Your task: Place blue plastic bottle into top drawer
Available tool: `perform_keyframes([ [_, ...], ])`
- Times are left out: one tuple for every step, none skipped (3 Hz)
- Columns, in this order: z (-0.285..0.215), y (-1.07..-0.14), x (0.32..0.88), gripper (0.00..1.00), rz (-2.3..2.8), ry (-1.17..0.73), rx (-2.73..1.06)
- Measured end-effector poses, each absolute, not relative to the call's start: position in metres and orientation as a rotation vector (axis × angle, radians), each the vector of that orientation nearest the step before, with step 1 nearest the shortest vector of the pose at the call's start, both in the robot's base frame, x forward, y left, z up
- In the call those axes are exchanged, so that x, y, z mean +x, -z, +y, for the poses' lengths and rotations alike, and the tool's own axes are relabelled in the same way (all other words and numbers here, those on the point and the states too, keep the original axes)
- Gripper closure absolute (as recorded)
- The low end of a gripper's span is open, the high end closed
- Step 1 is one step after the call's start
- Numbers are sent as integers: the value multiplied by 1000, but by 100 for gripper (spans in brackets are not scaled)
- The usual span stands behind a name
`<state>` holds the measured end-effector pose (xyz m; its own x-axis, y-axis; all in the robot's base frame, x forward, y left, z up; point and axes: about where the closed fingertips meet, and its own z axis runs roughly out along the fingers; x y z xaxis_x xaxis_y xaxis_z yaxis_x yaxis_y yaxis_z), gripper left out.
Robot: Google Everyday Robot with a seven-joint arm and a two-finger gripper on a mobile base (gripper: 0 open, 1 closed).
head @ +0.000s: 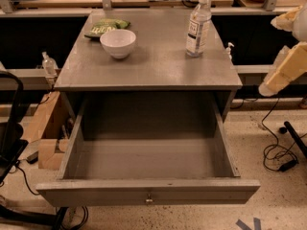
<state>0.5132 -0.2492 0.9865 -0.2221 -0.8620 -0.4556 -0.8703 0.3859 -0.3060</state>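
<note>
The blue plastic bottle (197, 27) is a tall clear bottle with a white cap and a white label. It stands upright at the back right of the grey table top (153, 66). The top drawer (148, 159) is pulled fully open below the table top, and its inside is bare. Its flat front panel has a small metal knob (149, 198). The cream-white fingers of my gripper (287, 68) show at the right edge, well to the right of the table. The gripper is open.
A white bowl (118, 42) and a green snack bag (105, 28) sit at the back left of the table top. Small pump bottles stand on the side rails at left (48, 64) and right (229, 50). Wooden boxes (45, 128) and cables (280, 152) lie on the floor.
</note>
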Motion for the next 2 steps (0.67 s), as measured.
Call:
perform_keyframes([
  [-262,-988,552,0,1949,-126,-1286],
  [-266,-1007,597,0,1745,-175,-1113],
])
